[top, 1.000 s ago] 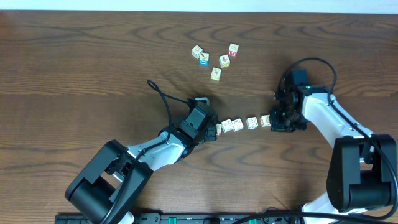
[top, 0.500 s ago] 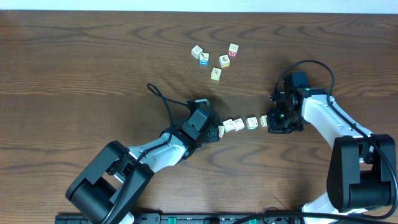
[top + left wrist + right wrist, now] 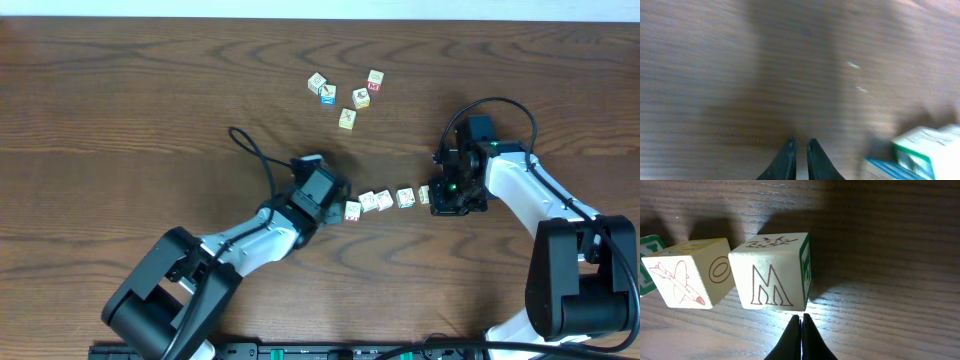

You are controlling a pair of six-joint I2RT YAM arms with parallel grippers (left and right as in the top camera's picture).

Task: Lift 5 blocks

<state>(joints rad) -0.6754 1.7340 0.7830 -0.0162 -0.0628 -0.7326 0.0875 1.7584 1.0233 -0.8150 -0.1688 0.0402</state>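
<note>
Blocks (image 3: 383,200): printed cream wooden cubes | left end effector (image 3: 800,142), right end effector (image 3: 801,318): pinched together

Cream blocks, red and green print, dark brown wood underneath!

From the right wrist we've got the M block (image 3: 772,272): a red outlined letter on cream, a faint brown sketch on top and a green border down its side. Beside it the O block (image 3: 690,277) shows a red O and a red-line aeroplane with a solid red nose, and the green-edged block (image 3: 645,265) peeks in. Overhead, we see the table (image 3: 120,90) in deep brown with wavy darker grain. One loose cube (image 3: 328,96) flashes bright blue, another cube (image 3: 362,98) red. The left wrist gives us a blurred block (image 3: 927,147), white edged green, above a blue patch.
</note>
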